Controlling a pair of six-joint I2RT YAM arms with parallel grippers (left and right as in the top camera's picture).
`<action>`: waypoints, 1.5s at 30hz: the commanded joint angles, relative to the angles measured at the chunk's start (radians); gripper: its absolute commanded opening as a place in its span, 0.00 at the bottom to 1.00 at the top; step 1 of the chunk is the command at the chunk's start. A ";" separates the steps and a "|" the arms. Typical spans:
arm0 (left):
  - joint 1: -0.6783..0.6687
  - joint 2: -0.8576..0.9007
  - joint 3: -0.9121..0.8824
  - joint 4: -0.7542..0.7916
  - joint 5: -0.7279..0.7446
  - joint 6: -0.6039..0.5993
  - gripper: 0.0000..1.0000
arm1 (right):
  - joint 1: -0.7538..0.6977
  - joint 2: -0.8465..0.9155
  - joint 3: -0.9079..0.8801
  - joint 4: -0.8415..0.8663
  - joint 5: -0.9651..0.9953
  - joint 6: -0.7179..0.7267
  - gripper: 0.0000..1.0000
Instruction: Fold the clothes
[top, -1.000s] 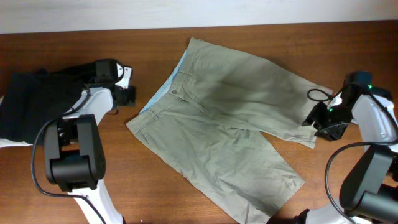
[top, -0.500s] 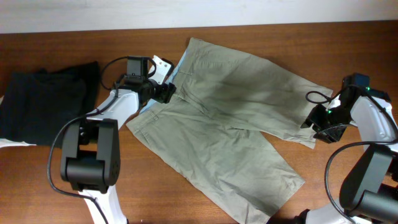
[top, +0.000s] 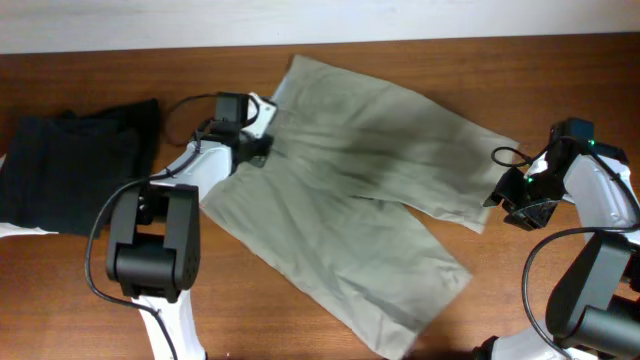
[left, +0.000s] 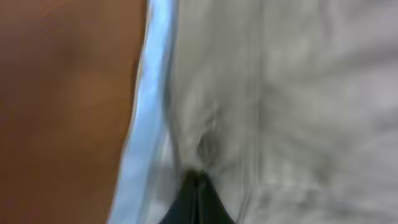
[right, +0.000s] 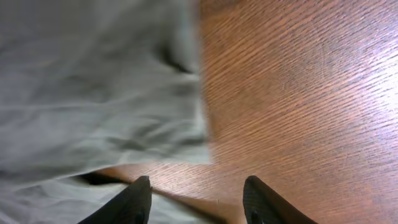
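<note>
The khaki shorts (top: 350, 190) lie spread flat across the middle of the brown table, waistband to the upper left, legs to the right and lower right. My left gripper (top: 262, 146) is shut on the waistband; in the left wrist view its fingertips (left: 198, 180) pinch the khaki cloth (left: 292, 112) beside the pale blue lining (left: 146, 124). My right gripper (top: 503, 200) is open by the hem of the upper leg; in the right wrist view its fingers (right: 196, 186) straddle bare wood just past the hem corner (right: 186, 130).
A dark folded garment (top: 70, 165) lies at the table's left edge. A white wall (top: 300, 20) runs along the far edge of the table. Both arm bases (top: 150, 270) stand at the near edge.
My left gripper moved right from the dark garment to the waistband and shut on it. The shorts have shifted left and the blue lining is still visible. The right arm barely moved.
</note>
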 joint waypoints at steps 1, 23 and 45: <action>0.175 0.081 -0.042 -0.114 -0.306 -0.146 0.00 | 0.005 0.008 -0.003 0.001 0.005 -0.009 0.52; 0.179 -0.599 -0.034 -0.339 -0.085 -0.158 0.60 | 0.463 0.008 -0.311 0.163 -0.130 -0.219 0.31; 0.175 -0.629 -0.034 -0.812 -0.086 -0.165 0.64 | -0.106 -0.055 -0.199 0.065 -0.354 -0.233 0.50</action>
